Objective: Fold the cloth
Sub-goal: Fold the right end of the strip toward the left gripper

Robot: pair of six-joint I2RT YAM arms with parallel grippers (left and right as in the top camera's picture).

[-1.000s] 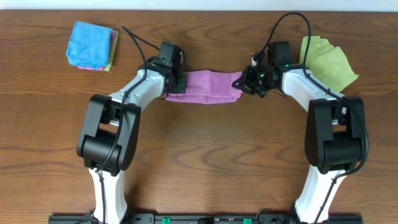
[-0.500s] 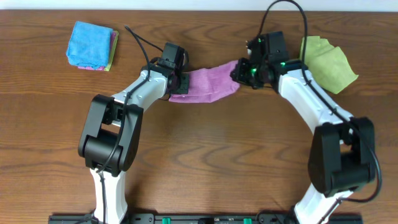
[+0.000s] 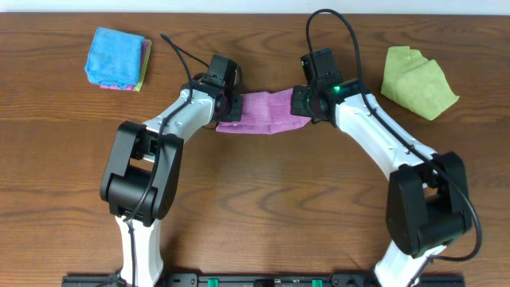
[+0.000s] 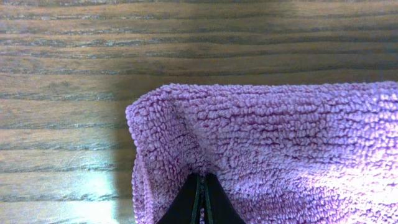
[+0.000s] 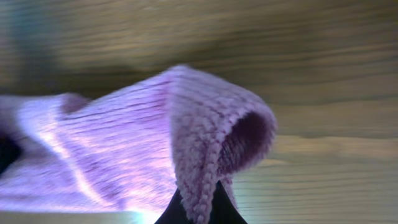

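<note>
A purple cloth (image 3: 264,112) lies on the wooden table between my two grippers. My left gripper (image 3: 226,108) is shut on its left end; in the left wrist view the closed fingertips (image 4: 203,186) pinch the purple cloth (image 4: 280,143) near its left corner. My right gripper (image 3: 303,104) is shut on the cloth's right end and holds it lifted over the cloth. In the right wrist view the fingertips (image 5: 198,205) grip a raised fold of the purple cloth (image 5: 124,143).
A folded stack of cloths, blue on top (image 3: 117,57), sits at the back left. A crumpled green cloth (image 3: 417,81) lies at the back right.
My right gripper has lifted the cloth's right end higher and turned. The left gripper has barely moved.
</note>
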